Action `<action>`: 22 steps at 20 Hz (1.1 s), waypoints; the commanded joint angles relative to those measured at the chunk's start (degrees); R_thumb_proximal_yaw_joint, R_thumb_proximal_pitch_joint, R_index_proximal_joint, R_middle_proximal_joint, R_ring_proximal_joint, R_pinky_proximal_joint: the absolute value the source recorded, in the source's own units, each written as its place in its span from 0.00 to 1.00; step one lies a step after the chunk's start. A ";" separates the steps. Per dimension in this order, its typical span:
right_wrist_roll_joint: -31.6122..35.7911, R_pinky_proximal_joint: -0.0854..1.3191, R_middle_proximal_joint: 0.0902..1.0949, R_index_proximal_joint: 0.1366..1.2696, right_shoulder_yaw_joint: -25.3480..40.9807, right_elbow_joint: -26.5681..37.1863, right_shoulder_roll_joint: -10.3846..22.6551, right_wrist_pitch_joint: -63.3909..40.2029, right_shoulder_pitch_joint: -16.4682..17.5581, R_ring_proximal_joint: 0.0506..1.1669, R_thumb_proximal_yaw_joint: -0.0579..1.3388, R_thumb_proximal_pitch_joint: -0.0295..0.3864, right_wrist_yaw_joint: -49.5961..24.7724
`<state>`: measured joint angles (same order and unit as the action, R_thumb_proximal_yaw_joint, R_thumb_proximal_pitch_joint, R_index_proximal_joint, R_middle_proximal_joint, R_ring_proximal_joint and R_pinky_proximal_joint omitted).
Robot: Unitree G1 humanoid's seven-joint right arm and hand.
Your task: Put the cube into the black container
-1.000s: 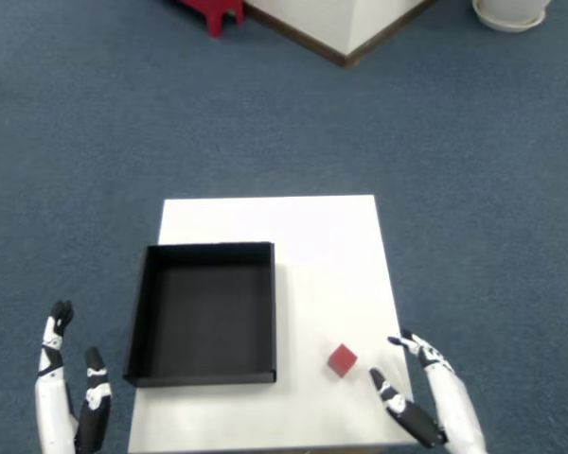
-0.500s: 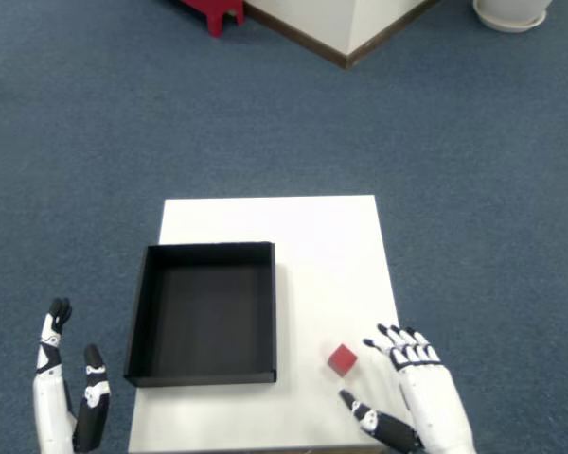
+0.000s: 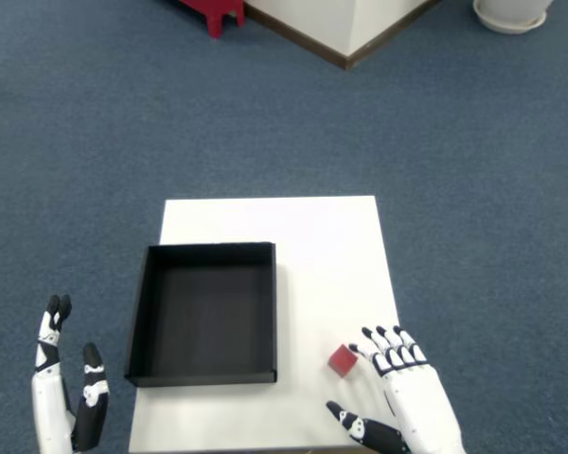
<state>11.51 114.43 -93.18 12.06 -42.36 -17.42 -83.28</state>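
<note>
1. The white worktop (image 3: 303,227) stands on blue carpet (image 3: 95,142); at the far edge of the room there is a red stool-like thing (image 3: 211,11), the corner of a white wall with a brown skirting (image 3: 346,33), and part of a white round base (image 3: 511,11).
2. The black container (image 3: 204,314) takes up the left half of the worktop, open on top, with low walls and a dark floor with nothing in it.
3. Nothing lies between the cube (image 3: 342,359) and the container's right wall but a strip of bare white surface.
4. The cube is small and red, sitting flat on the worktop near the front right, just to the right of the container's front corner.
5. The right robot hand (image 3: 398,402) lies palm down beside the cube, its fingers (image 3: 383,352) spread and stretched forward, the nearest fingertip just at the cube's right edge; whether it touches I cannot tell. The thumb (image 3: 355,427) points left, below the cube. It has hold of nothing.
6. The left robot hand (image 3: 68,392) hangs off the worktop's left front corner, fingers pointing up.
</note>
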 commanded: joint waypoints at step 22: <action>4.51 0.05 0.09 0.23 -3.63 9.90 3.96 11.72 -3.84 0.14 0.34 0.04 4.83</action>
<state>14.41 111.70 -82.76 15.17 -31.05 -19.33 -77.38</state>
